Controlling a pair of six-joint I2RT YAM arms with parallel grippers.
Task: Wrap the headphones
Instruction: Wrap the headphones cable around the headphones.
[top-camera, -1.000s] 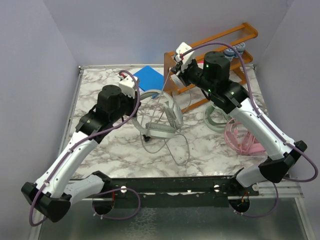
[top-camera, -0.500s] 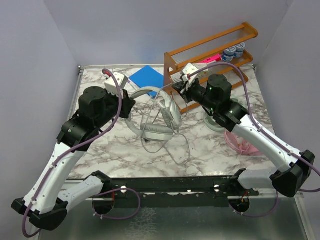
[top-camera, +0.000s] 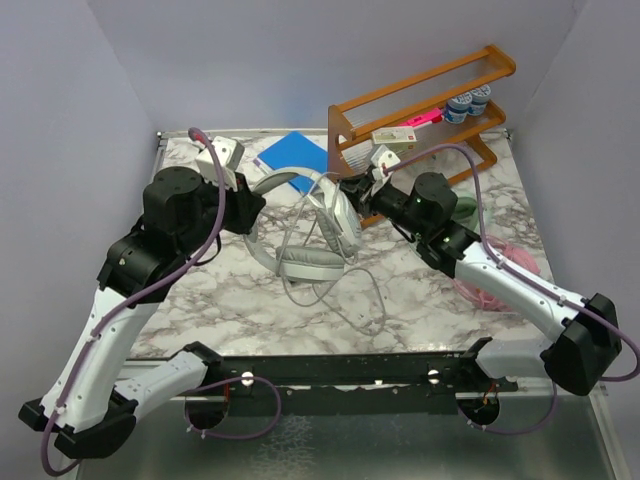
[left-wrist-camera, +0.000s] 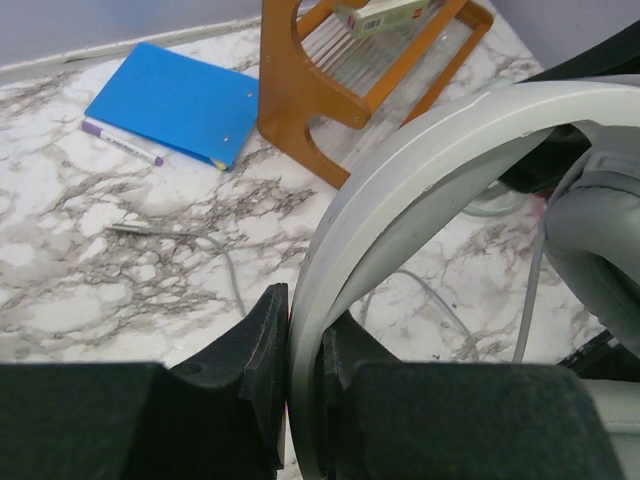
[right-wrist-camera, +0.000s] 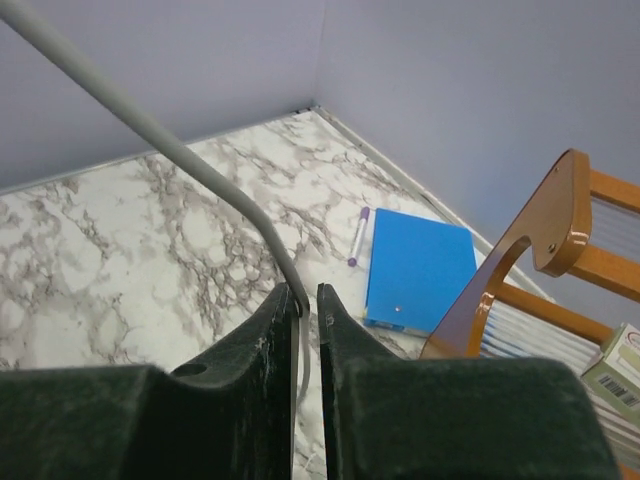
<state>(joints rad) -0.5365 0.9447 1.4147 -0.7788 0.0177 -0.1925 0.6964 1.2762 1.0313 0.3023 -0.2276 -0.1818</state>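
The silver-grey headphones (top-camera: 322, 228) are at the table's middle, with the headband arching up and the cups hanging. My left gripper (top-camera: 252, 207) is shut on the headband (left-wrist-camera: 400, 170), which is pinched between its jaws (left-wrist-camera: 305, 335). A grey cup (left-wrist-camera: 600, 250) shows at the right edge of the left wrist view. My right gripper (top-camera: 350, 188) is slightly open around the thin grey cable (right-wrist-camera: 150, 130), which runs up and left from its jaws (right-wrist-camera: 308, 297). More cable loops on the marble (top-camera: 355, 295). The pink headphones (top-camera: 497, 292) lie at the right. The mint green pair is mostly hidden by my right arm.
A wooden rack (top-camera: 420, 110) stands at the back right with small jars (top-camera: 468, 100) and a box on it. A blue folder (top-camera: 293, 155) and a purple pen (right-wrist-camera: 358, 235) lie at the back centre. The rack's foot (left-wrist-camera: 320, 120) is close behind the headband.
My left arm has pulled back and left, raising the headband. My right gripper has come down and forward from high by the rack, its jaws now loosened around the cable.
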